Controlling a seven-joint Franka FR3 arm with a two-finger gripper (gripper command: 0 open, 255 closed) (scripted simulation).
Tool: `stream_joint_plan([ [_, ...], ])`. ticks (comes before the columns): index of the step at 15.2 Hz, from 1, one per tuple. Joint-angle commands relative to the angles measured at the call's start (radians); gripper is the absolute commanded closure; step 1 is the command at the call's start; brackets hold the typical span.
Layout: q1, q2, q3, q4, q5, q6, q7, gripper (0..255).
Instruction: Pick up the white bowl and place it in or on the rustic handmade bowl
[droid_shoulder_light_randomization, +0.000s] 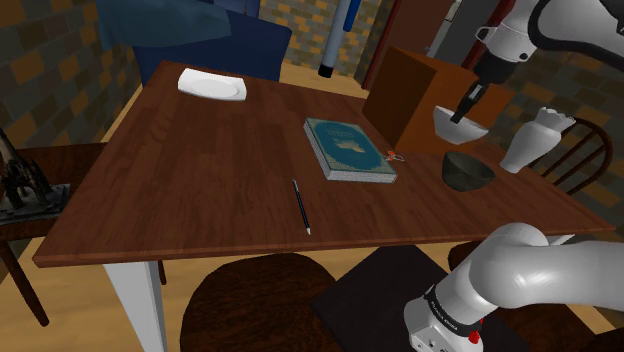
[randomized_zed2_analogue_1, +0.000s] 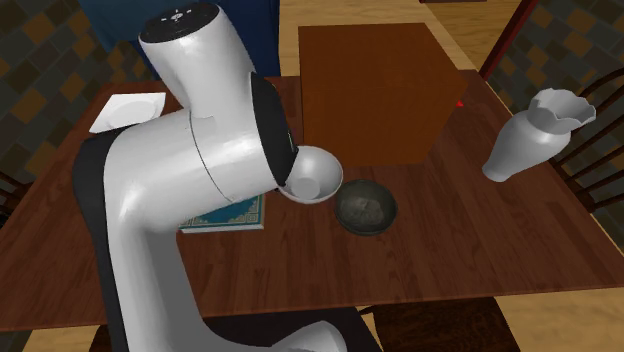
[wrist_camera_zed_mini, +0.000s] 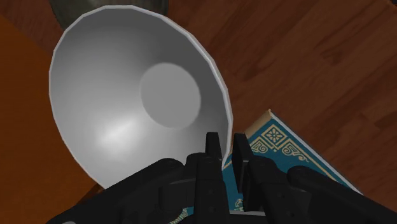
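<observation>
in the tool (wrist_camera_zed_mini: 227, 146), a plain white bowl (wrist_camera_zed_mini: 127, 95), flat-bottomed.

I see bare table (droid_shoulder_light_randomization: 200, 180) around the dark bowl (droid_shoulder_light_randomization: 468, 170), brown box (droid_shoulder_light_randomization: 405, 95) close behind it, white vase (droid_shoulder_light_randomization: 535, 140) by the table's edge, book (droid_shoulder_light_randomization: 348, 148) alongside

Dark wood surface (droid_shoulder_light_randomization: 200, 170) is standing on a tan floor (droid_shoulder_light_randomization: 80, 310), brick-patterned walls (droid_shoulder_light_randomization: 50, 70) are enclosing it, a blue armchair (droid_shoulder_light_randomization: 240, 45) is sitting beyond its far edge, a dark round seat (droid_shoulder_light_randomization: 265, 300) nearer.
</observation>
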Motion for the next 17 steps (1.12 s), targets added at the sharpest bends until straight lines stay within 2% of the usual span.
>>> stream_joint_plan([
  [1, -0.011, -0.016, -0.035, 0.019, -0.024, -0.023, -0.047, 255],
  [11, -0.049, -0.036, -0.217, 0.148, -0.142, -0.103, -0.28, 255],
  [17, -0.059, -0.081, -0.23, 0.04, -0.158, -0.041, -0.263, 255],
])
